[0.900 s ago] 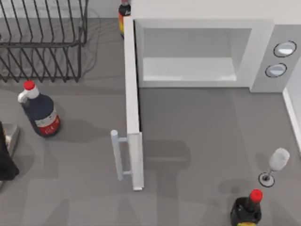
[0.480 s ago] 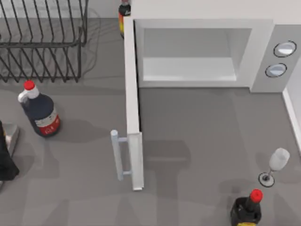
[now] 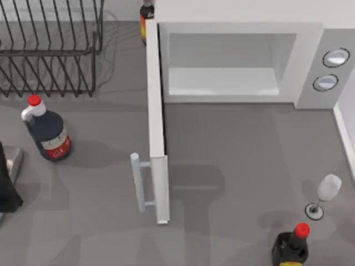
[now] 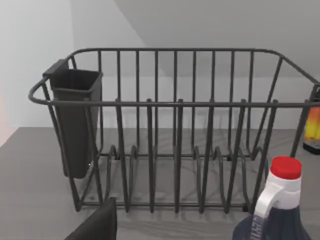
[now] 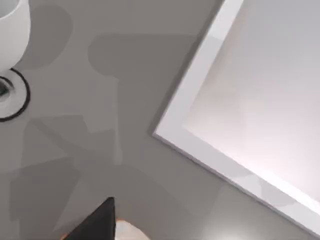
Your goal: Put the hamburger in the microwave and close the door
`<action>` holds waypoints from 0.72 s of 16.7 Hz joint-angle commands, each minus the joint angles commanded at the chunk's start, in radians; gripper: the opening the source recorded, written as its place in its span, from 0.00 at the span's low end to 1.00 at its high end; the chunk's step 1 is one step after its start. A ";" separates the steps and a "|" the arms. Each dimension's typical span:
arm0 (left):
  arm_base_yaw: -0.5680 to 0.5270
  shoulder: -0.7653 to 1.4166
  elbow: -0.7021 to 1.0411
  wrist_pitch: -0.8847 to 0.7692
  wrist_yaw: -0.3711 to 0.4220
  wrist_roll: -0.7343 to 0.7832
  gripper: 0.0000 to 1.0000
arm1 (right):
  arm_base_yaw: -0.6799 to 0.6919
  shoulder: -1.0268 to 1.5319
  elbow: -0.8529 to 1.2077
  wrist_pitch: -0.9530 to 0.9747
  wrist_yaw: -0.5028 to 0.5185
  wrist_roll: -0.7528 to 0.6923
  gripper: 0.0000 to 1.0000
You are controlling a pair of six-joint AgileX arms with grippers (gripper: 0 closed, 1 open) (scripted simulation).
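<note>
The microwave (image 3: 238, 61) is seen at the back of the desk (image 3: 238, 155) with its pale interior exposed, and the door (image 3: 157, 127) is swung fully open, standing out toward the front edge with its bar handle (image 3: 138, 183) on the left face. Compared with the earlier top views, the dark left arm (image 3: 6, 183) at the desk's left edge is practically unchanged, but the small orange spot beside it is gone. The left gripper (image 4: 97, 227) is pointed at a wire dish rack (image 4: 175, 150) and a red-capped dark bottle (image 4: 275, 210); how far its jaws are open cannot be told. In the right wrist view, the right gripper (image 5: 102, 222) is held above the desk near a wine glass (image 5: 12, 30), and a pale-tan sliver with an orange edge, apparently the hamburger (image 5: 125, 234), is seen just beside it; whether the jaws are closed on it cannot be told.
</note>
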 joint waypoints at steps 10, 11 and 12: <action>0.000 0.000 0.000 0.000 0.000 0.000 1.00 | 0.024 0.582 0.330 -0.424 0.002 -0.459 1.00; 0.000 0.000 0.000 0.000 0.000 0.000 1.00 | 0.024 0.605 0.346 -0.442 0.002 -0.479 1.00; 0.000 0.000 0.000 0.000 0.000 0.000 1.00 | 0.025 0.620 0.355 -0.453 0.002 -0.490 1.00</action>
